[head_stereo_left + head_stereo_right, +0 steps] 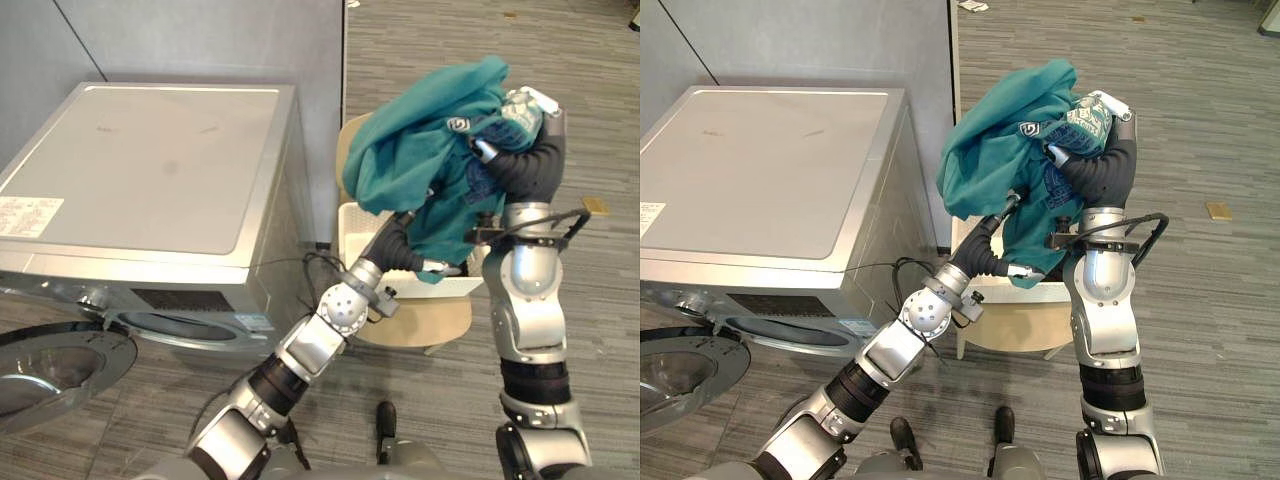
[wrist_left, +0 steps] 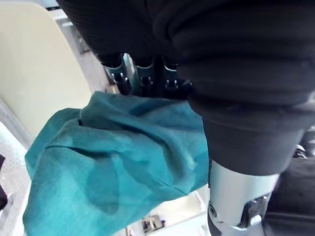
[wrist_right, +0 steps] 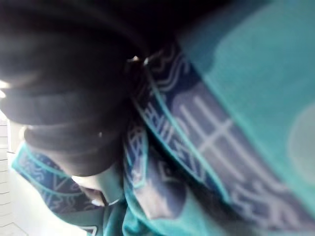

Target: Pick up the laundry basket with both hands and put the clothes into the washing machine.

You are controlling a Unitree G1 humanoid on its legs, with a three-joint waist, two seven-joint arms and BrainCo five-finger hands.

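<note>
- One washing machine (image 1: 150, 170) fills 9 to 10 o'clock, its round door (image 1: 50, 365) swung open at 8 o'clock.
- One pale chair (image 1: 420, 325) stands to the right of the washing machine, carrying one white laundry basket (image 1: 358, 232).
- The left arm stretches toward 1 o'clock; the left hand (image 1: 432, 266) is inside the basket, under hanging cloth, and its fingers are open.
- One teal garment (image 1: 420, 130) is lifted above the basket, its long axis running from 1 o'clock down to 7 o'clock, with the lower end drooping into the basket.
- The right forearm stands upright, wrist bent; the right hand (image 1: 486, 150) is raised at 2 o'clock, wrapped in the garment's patterned part (image 1: 515, 115), hold hidden.
</note>
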